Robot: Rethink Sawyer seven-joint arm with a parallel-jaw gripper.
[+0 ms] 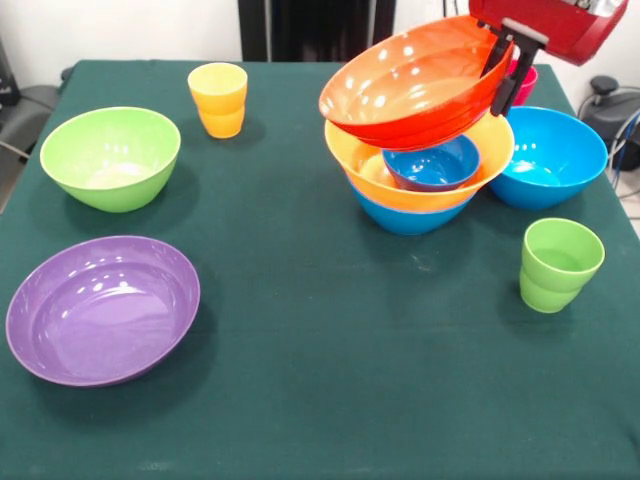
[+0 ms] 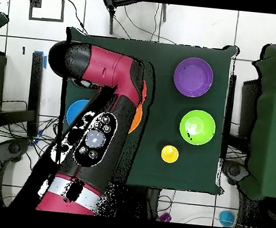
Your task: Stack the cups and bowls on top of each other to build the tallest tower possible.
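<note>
My gripper (image 1: 503, 76) is shut on the right rim of the orange-red bowl (image 1: 410, 88), holding it tilted just above the tower. The tower is a blue bowl (image 1: 410, 216) at the bottom, a yellow-orange bowl (image 1: 368, 170) in it, and a small blue bowl (image 1: 433, 165) inside that. Another blue bowl (image 1: 550, 156) sits right beside the pile. A red-pink cup (image 1: 525, 86) peeks out behind the gripper. The yellow cup (image 1: 218, 98), lime green bowl (image 1: 110, 156), purple bowl (image 1: 100, 308) and light green cup (image 1: 558, 264) stand apart on the cloth. In the overhead view the arm (image 2: 96, 133) hides the pile.
The dark green table (image 1: 330, 380) ends at its front edge near the purple bowl. In the overhead view the purple bowl (image 2: 193, 77), lime green bowl (image 2: 198, 127) and yellow cup (image 2: 170, 153) lie right of the arm, and the blue bowl (image 2: 75, 111) left of it.
</note>
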